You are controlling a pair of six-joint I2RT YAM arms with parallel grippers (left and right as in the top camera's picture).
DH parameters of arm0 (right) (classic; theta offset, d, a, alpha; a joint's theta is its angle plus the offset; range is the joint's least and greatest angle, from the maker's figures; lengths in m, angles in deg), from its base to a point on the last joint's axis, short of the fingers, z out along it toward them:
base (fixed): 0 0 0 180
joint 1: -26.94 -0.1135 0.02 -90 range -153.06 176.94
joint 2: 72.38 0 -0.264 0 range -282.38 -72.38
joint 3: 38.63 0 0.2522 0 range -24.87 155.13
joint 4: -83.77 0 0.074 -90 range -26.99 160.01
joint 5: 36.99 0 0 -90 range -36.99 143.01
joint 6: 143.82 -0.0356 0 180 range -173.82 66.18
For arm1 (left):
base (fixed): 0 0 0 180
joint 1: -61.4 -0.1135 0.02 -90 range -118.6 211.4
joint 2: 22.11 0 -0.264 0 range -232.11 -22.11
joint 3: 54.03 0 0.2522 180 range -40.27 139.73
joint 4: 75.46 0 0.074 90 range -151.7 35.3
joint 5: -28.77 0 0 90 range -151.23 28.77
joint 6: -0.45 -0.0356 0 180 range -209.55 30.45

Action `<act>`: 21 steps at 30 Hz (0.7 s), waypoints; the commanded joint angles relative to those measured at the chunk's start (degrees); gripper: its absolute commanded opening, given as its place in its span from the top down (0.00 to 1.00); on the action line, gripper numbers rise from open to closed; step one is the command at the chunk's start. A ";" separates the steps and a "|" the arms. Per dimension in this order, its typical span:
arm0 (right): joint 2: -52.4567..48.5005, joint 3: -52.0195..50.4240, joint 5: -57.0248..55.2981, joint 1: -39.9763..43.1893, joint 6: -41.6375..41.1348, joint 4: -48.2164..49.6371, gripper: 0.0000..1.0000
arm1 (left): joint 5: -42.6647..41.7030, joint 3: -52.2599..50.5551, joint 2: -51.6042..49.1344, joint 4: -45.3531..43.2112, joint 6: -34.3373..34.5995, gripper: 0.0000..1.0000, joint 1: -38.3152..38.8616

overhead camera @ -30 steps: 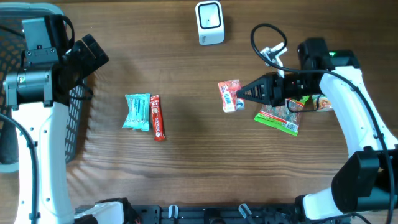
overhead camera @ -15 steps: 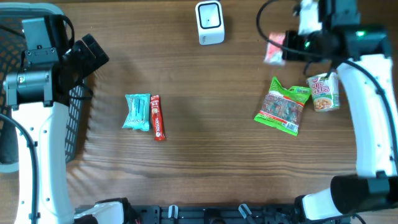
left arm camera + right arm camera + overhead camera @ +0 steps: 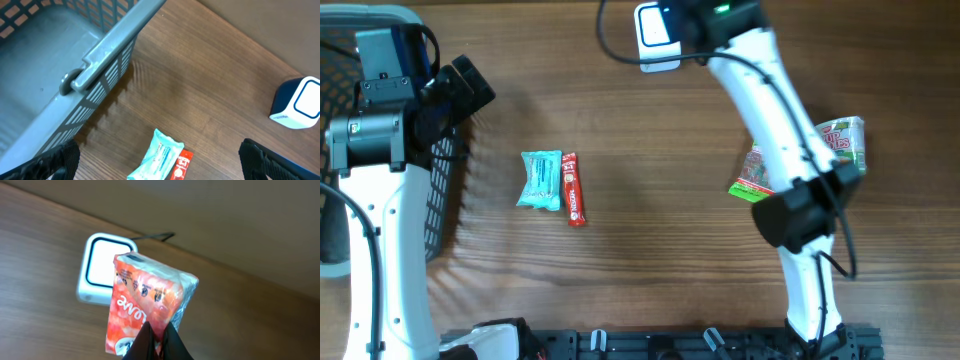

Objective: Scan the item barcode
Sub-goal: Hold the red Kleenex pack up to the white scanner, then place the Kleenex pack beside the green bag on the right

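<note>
Pink-orange packet point(image 3: 147, 307) is pinched at its lower edge by the right gripper point(image 3: 156, 342), which is clenched tight on it. The packet is held up at the far side of the table point(image 3: 650, 260), just in front of the white scanner point(image 3: 102, 270). The left gripper point(image 3: 458, 88) is spread wide, holding nothing, beside the grey basket point(image 3: 100, 55) at the left. 1 teal pack point(image 3: 540, 180) and 1 red stick point(image 3: 574, 188) lie side by side, touching, mid-table.

Big white script on the pink packet point(image 3: 150, 307) looks like "love", though I cannot be sure; the small black print near its top edge is illegible. Red lettering on the noodle cup point(image 3: 844, 138) and white print on the red stick point(image 3: 574, 190) are too blurred to read
</note>
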 commanded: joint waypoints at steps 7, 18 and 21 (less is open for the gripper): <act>-15.47 0.00 -16.68 -2.34 16.98 12.20 0.96 | -0.09 0.52 0.46 -0.04 -0.48 0.00 -0.37; -12.48 -0.24 -11.41 -1.27 10.64 7.98 0.96 | -0.07 0.52 0.46 -0.04 -0.48 0.00 -0.37; -1.49 -0.24 0.55 -1.25 2.95 -1.31 0.96 | -0.09 0.52 0.46 -0.04 -0.48 0.00 -0.37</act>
